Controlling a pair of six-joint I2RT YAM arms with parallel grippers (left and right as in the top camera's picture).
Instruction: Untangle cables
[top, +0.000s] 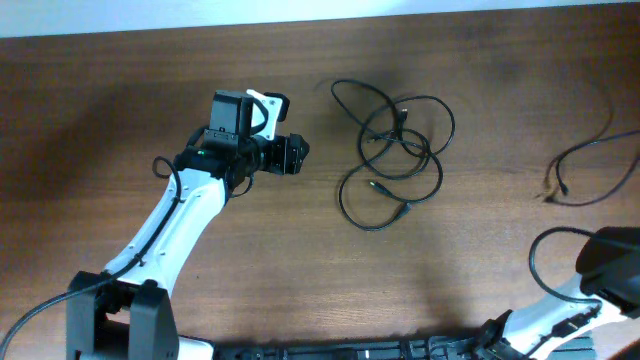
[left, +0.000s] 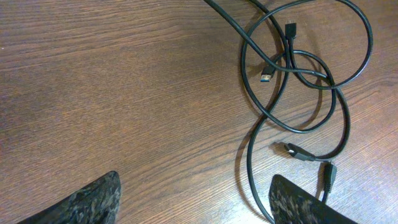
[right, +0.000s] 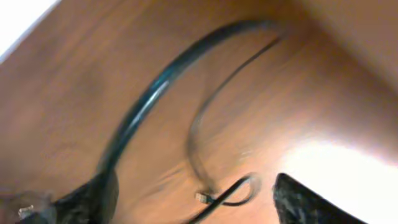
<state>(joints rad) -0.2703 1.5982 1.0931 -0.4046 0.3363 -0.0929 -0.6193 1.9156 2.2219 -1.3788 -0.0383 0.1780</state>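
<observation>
A tangle of thin black cables (top: 392, 150) lies in loops at the table's middle, plug ends showing. It also shows in the left wrist view (left: 298, 81), with several plugs near the right fingertip. My left gripper (top: 296, 155) is open and empty, just left of the tangle; its fingertips (left: 196, 202) frame bare wood. Another thin black cable (top: 590, 165) lies at the far right. My right gripper (right: 196, 199) is open and empty; a thin cable with a small plug (right: 202, 196) lies between its fingers, blurred.
The right arm (top: 610, 265) sits at the bottom right corner with its own thick black wire (top: 545, 250) looping beside it. The table's far edge (top: 320, 20) runs along the top.
</observation>
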